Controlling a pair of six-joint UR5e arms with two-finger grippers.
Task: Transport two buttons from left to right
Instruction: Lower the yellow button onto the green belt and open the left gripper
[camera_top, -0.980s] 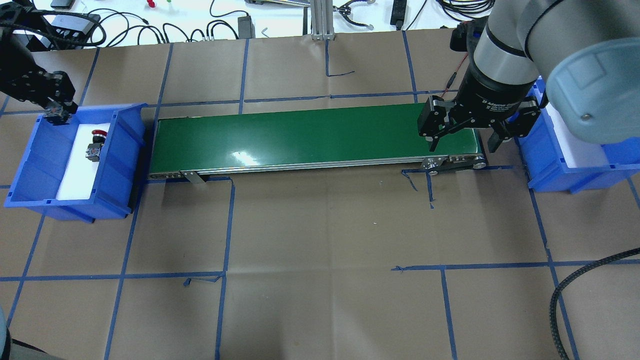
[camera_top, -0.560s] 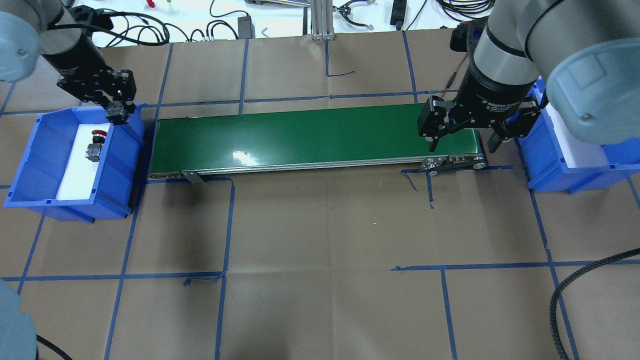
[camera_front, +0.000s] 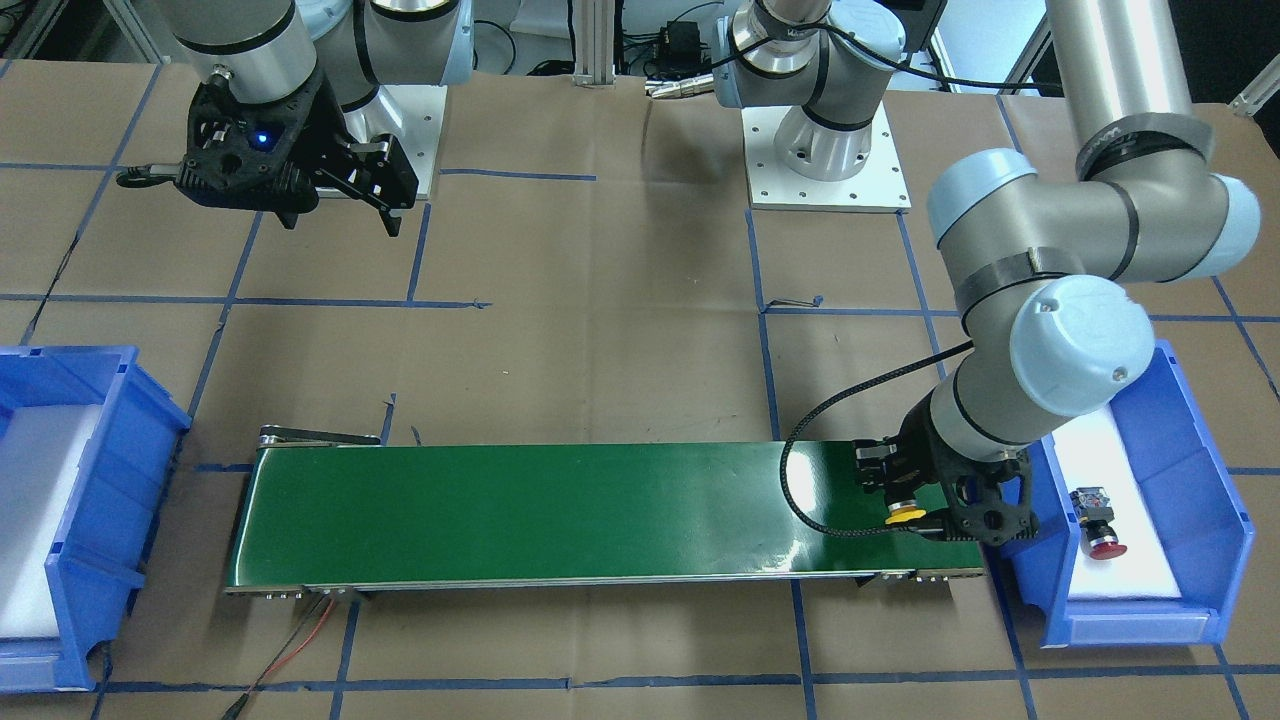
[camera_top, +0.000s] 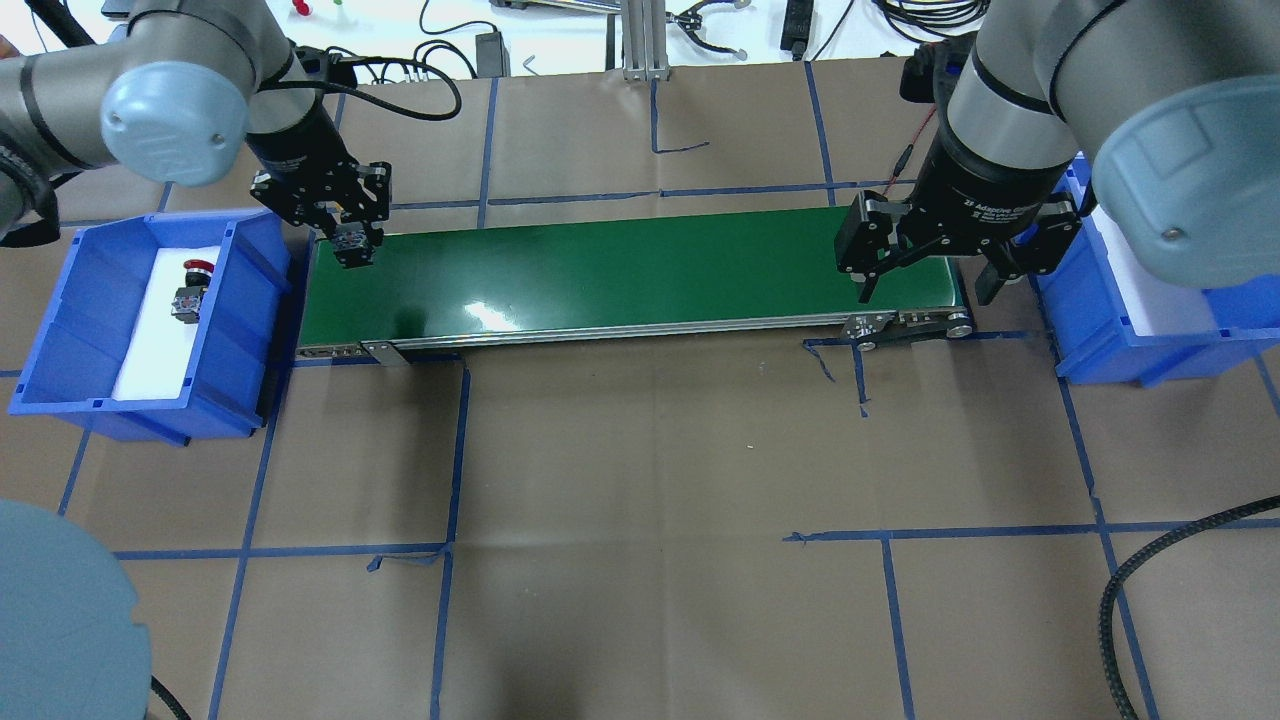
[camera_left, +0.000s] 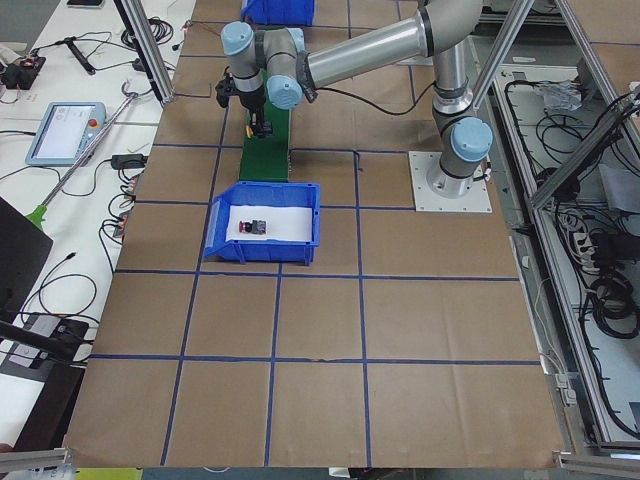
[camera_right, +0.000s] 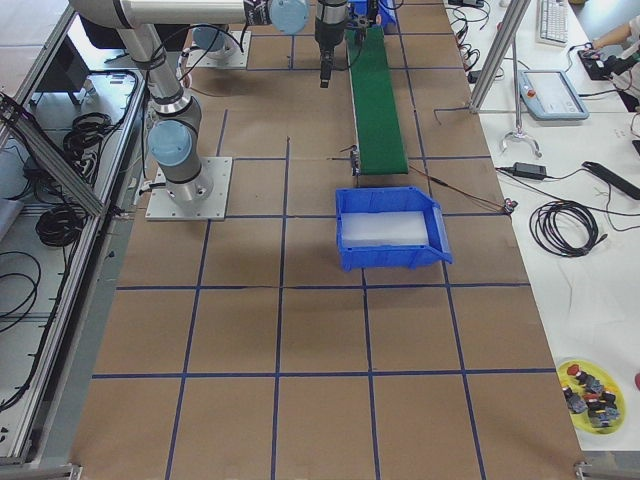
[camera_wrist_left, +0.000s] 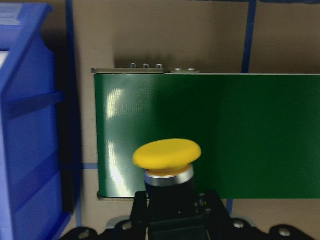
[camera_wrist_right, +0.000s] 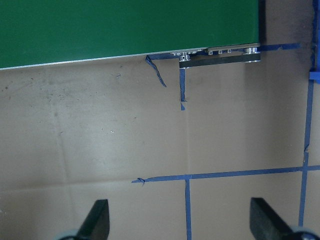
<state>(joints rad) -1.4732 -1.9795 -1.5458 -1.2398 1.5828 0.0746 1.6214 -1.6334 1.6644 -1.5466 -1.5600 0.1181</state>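
Gripping the yellow-capped black push button (camera_wrist_left: 167, 156) in closed left tool (camera_top: 352, 245), poised over left end of green conveyor belt (camera_top: 620, 265); red-capped button (camera_top: 190, 285) lying in blue plastic bin (camera_top: 60, 330) alongside; right tool (camera_top: 925, 290) gaping, empty, at opposite end.

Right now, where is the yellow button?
The yellow button is in the jaws of the left gripper, over the left end of the green belt in the overhead view, beside the blue bin with the red button.
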